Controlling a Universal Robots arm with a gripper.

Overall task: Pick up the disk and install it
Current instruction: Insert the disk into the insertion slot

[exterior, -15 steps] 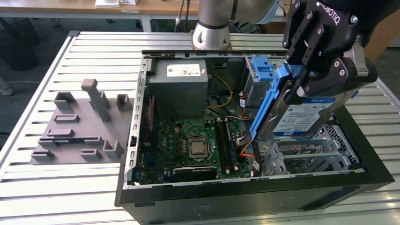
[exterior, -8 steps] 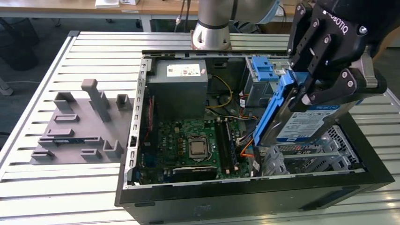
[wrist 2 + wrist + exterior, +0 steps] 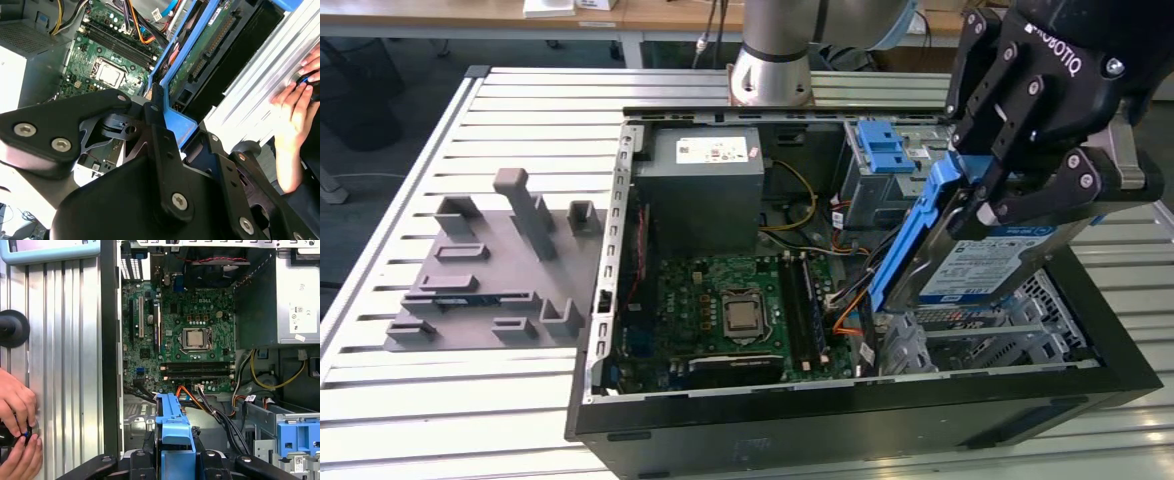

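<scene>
The arm comes down over the exterior view's right. Its gripper (image 3: 994,200) hangs above the open computer case (image 3: 854,405), and the black fingers (image 3: 1027,140) are clamped on the upper end of the disk (image 3: 987,265). The disk hangs on edge below the gripper, tilted, with its white-and-blue label facing the exterior camera and a blue rail (image 3: 907,250) running down its long edge. Its lower end is at the metal drive cage (image 3: 987,340) directly under the gripper; I cannot tell whether they touch. In both wrist views the rail (image 3: 172,122) (image 3: 172,415) runs out from between the fingers, towards the inside of the case.

Well apart from the gripper, at the exterior view's left, a grey moulded fixture (image 3: 494,270) lies on the slatted table (image 3: 454,400), outside the case. Inside the case, a grey power supply box (image 3: 707,190) sits against one wall, and a green motherboard (image 3: 734,300) lies flat on the floor, below and beside the gripper. Orange and yellow cables (image 3: 827,240) run between the motherboard and the disk. A bright blue latch bracket (image 3: 887,150) sits just beside the gripper.

In the first wrist view, a person's hands (image 3: 17,405) rest on the table outside the case, around a small dark object.
</scene>
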